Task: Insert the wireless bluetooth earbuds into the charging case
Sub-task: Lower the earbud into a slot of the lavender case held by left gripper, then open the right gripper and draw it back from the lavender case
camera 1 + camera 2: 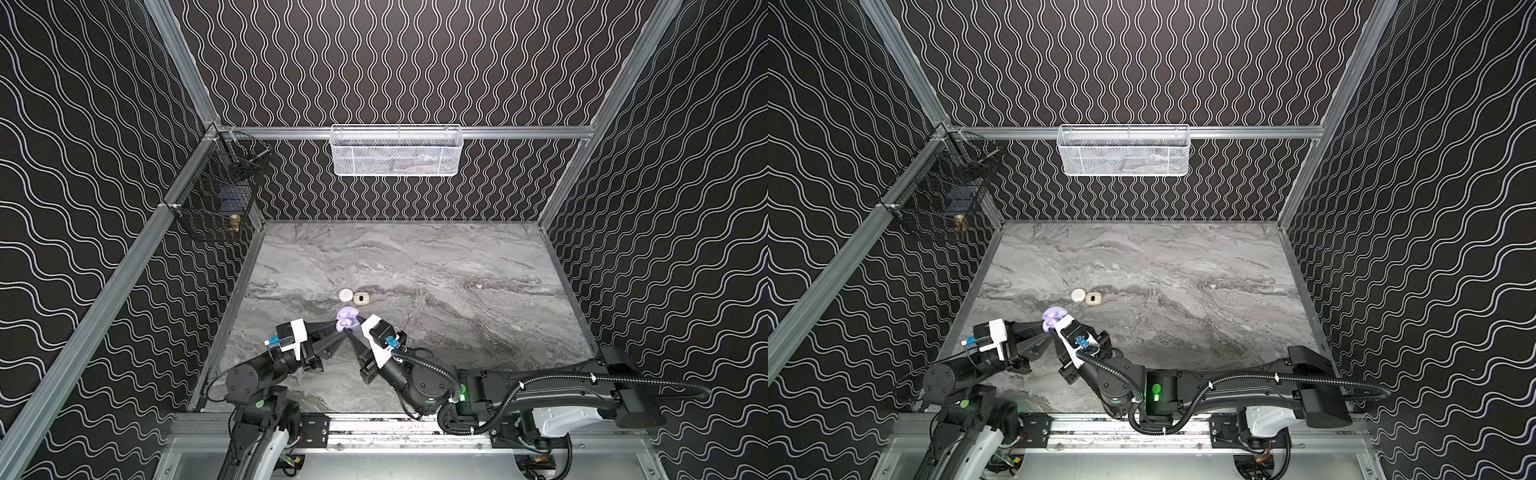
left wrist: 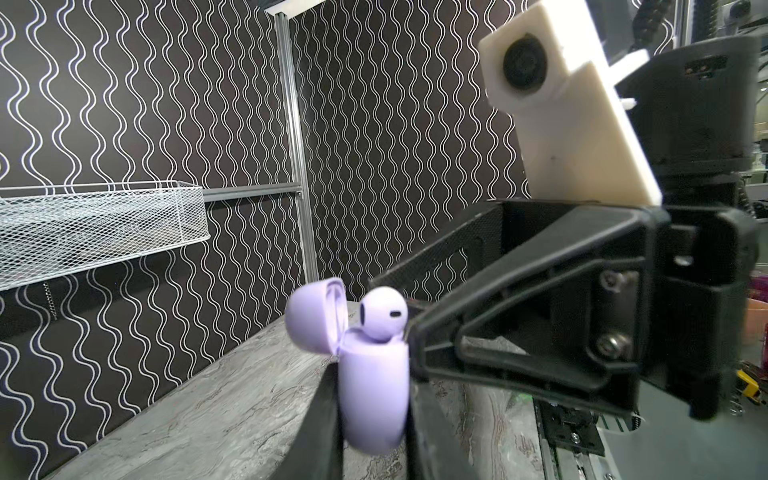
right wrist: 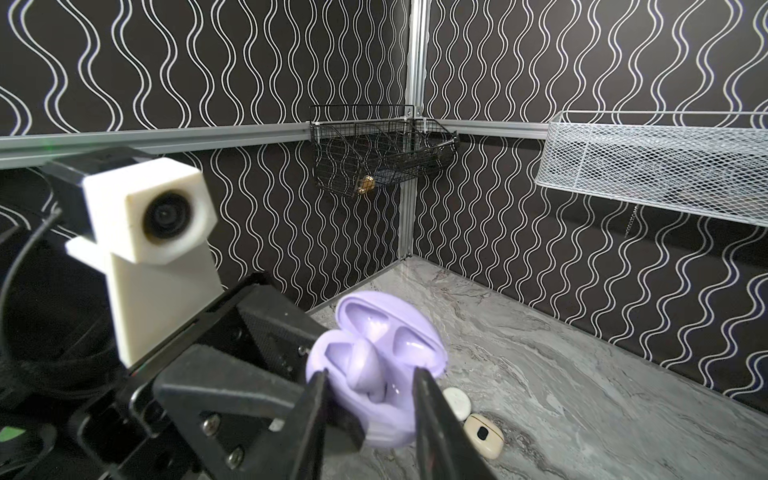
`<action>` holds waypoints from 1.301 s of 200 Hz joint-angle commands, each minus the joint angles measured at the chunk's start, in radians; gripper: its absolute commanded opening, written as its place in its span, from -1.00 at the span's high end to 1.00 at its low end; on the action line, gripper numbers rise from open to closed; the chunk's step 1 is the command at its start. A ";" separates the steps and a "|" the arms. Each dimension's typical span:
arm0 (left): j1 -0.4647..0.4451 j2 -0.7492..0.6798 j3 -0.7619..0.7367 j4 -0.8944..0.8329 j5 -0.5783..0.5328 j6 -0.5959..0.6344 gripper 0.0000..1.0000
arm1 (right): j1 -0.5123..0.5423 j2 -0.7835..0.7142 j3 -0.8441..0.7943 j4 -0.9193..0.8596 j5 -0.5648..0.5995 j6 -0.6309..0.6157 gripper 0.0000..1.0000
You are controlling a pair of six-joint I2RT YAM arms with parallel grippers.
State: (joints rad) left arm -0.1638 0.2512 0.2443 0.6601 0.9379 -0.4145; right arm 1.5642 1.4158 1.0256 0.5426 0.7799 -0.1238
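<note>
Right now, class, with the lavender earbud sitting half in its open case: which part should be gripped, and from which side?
Probably the rounded head of the lavender earbud, the only part standing proud of the lavender case. Come in level, on the side away from the tipped-back lid: the left end effector clamps the case body.
</note>
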 commanded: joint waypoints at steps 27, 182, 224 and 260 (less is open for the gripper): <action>0.001 -0.015 0.014 0.001 -0.018 0.044 1.00 | 0.000 -0.032 0.013 -0.056 0.043 0.035 -0.13; 0.001 -0.210 0.024 -0.320 -0.243 0.215 1.00 | -0.005 0.130 0.301 -0.364 0.196 0.347 -0.34; 0.001 -0.231 0.023 -0.337 -0.248 0.223 1.00 | -0.038 0.142 0.344 -0.440 0.125 0.419 -0.22; 0.001 -0.230 0.018 -0.340 -0.260 0.230 1.00 | -0.050 0.159 0.372 -0.465 0.086 0.437 -0.16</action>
State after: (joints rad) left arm -0.1638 0.0212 0.2630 0.3122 0.7013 -0.2031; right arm 1.5188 1.5639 1.3754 0.1104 0.8867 0.2737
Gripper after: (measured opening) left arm 0.224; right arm 0.587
